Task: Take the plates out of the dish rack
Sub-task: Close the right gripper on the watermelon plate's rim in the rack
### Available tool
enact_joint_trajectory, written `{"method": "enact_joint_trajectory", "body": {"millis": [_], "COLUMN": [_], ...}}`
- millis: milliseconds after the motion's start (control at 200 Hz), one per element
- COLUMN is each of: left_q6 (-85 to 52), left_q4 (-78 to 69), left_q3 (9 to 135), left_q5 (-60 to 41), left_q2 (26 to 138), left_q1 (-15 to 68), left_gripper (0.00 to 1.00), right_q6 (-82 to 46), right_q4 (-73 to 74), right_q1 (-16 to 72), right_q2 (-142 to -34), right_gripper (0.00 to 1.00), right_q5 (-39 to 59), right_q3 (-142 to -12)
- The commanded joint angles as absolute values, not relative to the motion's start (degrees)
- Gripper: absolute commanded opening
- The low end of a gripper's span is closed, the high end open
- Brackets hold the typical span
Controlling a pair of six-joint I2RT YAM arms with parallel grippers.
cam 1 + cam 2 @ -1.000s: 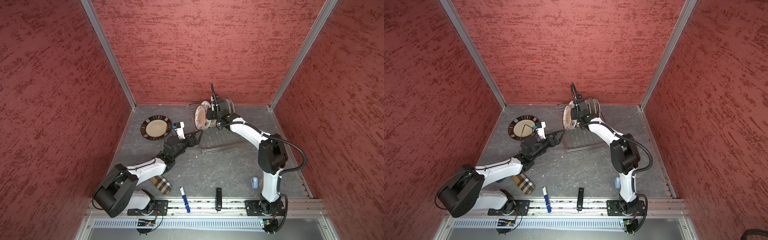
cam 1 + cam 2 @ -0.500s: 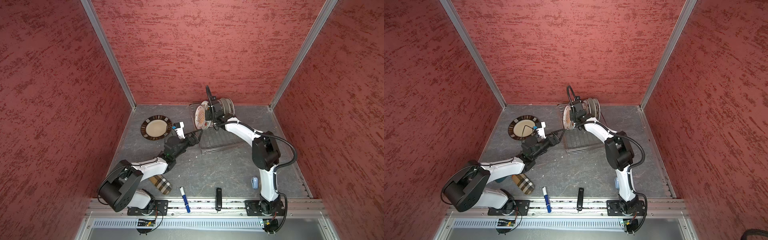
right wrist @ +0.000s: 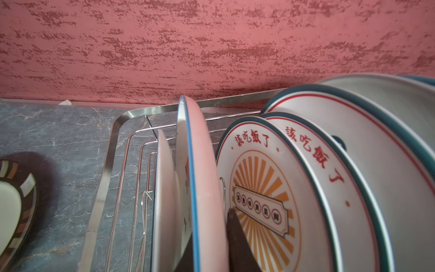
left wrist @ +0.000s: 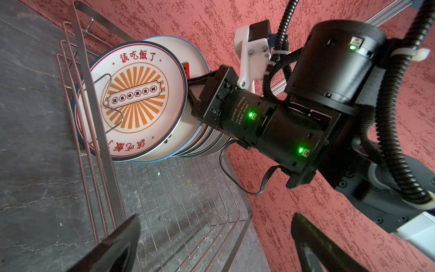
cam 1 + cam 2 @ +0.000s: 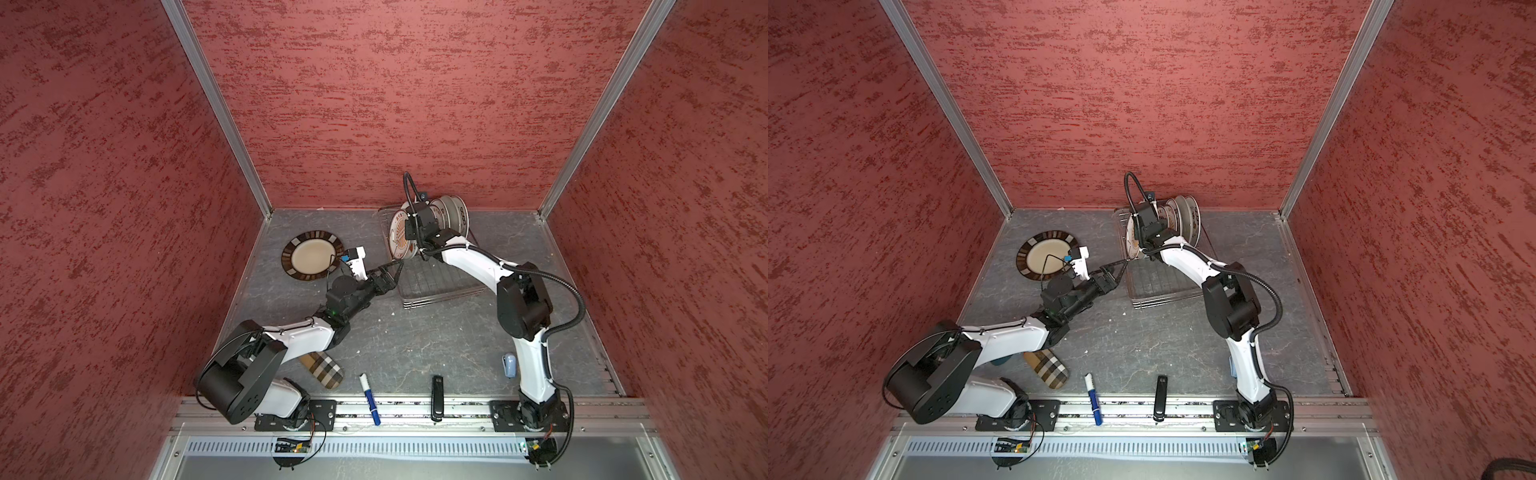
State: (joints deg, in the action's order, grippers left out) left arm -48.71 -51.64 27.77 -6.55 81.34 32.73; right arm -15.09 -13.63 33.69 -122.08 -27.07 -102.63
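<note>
Far left on the counter [image 5: 415, 345], a brown-striped plate [image 5: 309, 260] lies flat, well clear of the rack, so one is out by the look of it. Next along, the left tool [image 5: 394, 273] hangs just beside the left side of the dish rack [image 5: 442, 295], its jaws spread wide and empty. It has hardly stirred in the last second and seems to be waiting its turn.

The change is all on the right. The right arm has drawn its elbow in toward the rack, and the right tool [image 3: 210, 245] has pinched down from a loose gap to a narrow one. In its own wrist view the jaws now straddle the rim of the blue-rimmed plate [image 3: 200, 164], second in the row. One dark finger [image 3: 237, 235] lies against its back, and the other slips in between it and the front sunburst plate [image 4: 136, 99]. I read that as a grip just made, though how firm it is I cannot tell.

The plate stands upright in its slot, not lifted yet. Behind it at least three more sunburst plates [image 3: 294, 188] lean in the prongs. So the job is early — a straight lift comes next, and the front plate sits so close that it could be dragged along.
</note>
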Motion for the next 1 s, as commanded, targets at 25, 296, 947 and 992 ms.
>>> {"method": "enact_joint_trajectory", "body": {"millis": [25, 296, 947, 992], "left_q6": [-49.3, -49.3, -49.1, -49.1], "left_q4": [-54.0, -53.7, -55.0, -54.6], "left_q3": [26.4, 24.1, 21.2, 21.2], "left_q5": [-6.0, -4.9, -2.0, -1.8], "left_q2": [80.8, 78.2, 75.6, 75.2], "left_q1": [32.1, 31.6, 31.8, 31.9], "left_gripper": [1.00, 0.99, 0.99, 0.99], "right_q6": [-12.9, -10.3, -4.9, -4.8], "right_q4": [-12.6, -11.6, -5.6, -4.7], "right_q1": [34.6, 35.6, 36.9, 36.9], "right_q2": [-123.2, -122.2, -112.6, -111.5], "right_gripper": [0.10, 0.03, 0.00, 0.00], "right_q5": [-33.2, -37.0, -42.6, -42.7], "right_q3": [-105.9, -106.8, -100.8, -99.8]}}
